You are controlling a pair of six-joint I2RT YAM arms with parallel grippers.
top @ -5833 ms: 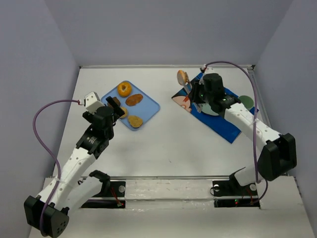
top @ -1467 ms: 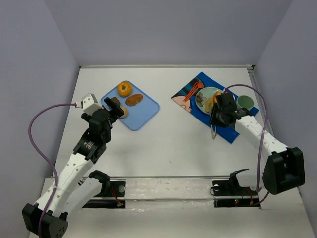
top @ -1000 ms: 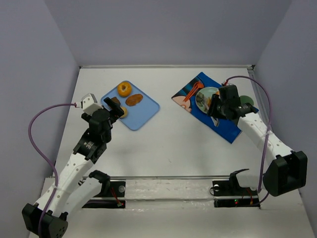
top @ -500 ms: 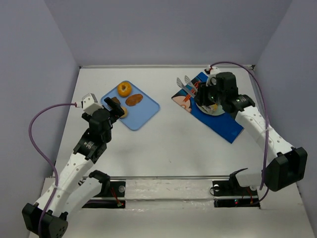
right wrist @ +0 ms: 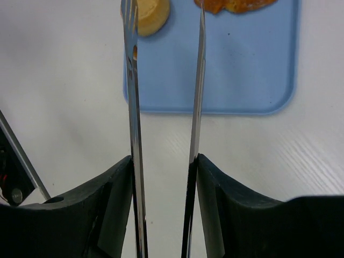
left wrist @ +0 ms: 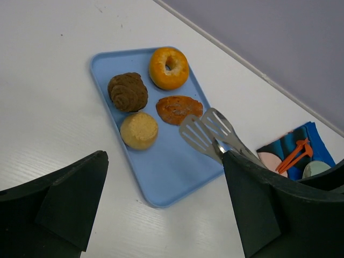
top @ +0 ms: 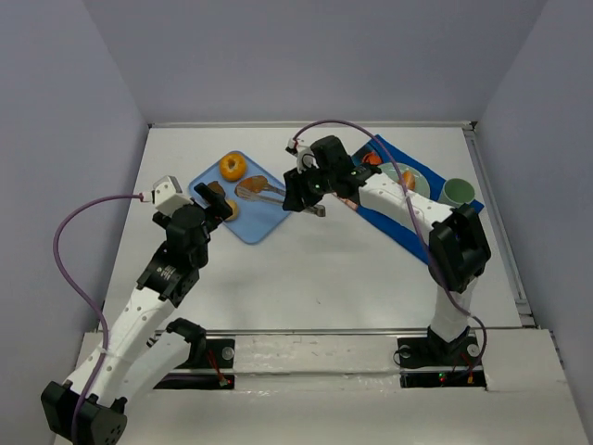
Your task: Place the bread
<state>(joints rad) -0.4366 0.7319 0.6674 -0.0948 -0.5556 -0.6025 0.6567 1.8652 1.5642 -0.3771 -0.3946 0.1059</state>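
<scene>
Left gripper (top: pixel 217 198) hung at the tray's left corner, fingers wide apart, nothing between them. It looked idle.

Blue tray (top: pixel 264 224) carried four breads, all loose:
- orange bagel (left wrist: pixel 169 67) at the far end
- dark swirl bun (left wrist: pixel 128 91) beside it
- pale round bun (left wrist: pixel 139 130) nearer the camera
- flat brown pastry (left wrist: pixel 179 108) toward the right edge

Tongs (left wrist: pixel 207 131) were reaching in from the right. Their blades were spread and empty, and they hovered over the tray just beside the flat brown pastry. The right wrist view showed one tip near the pale round bun and the other near the pastry. Whether either tip touched bread, I could not tell.

Right gripper (top: pixel 309 197) was clamped on the tongs' handles, its arm stretched across the table from the right.

Further right lay the blue placemat (top: pixel 435 239) with a plate (top: pixel 393 171) holding something orange-brown, likely bread, and a green cup (top: pixel 454 192) beside it.

Step, as judged: approach for a pick, with no bread grasped yet. The next move called for lowering the blades astride one piece, probably the pale round bun. It then called for squeezing firmly enough to hold without crushing, lifting clear of the tray rim and carrying to the plate.
</scene>
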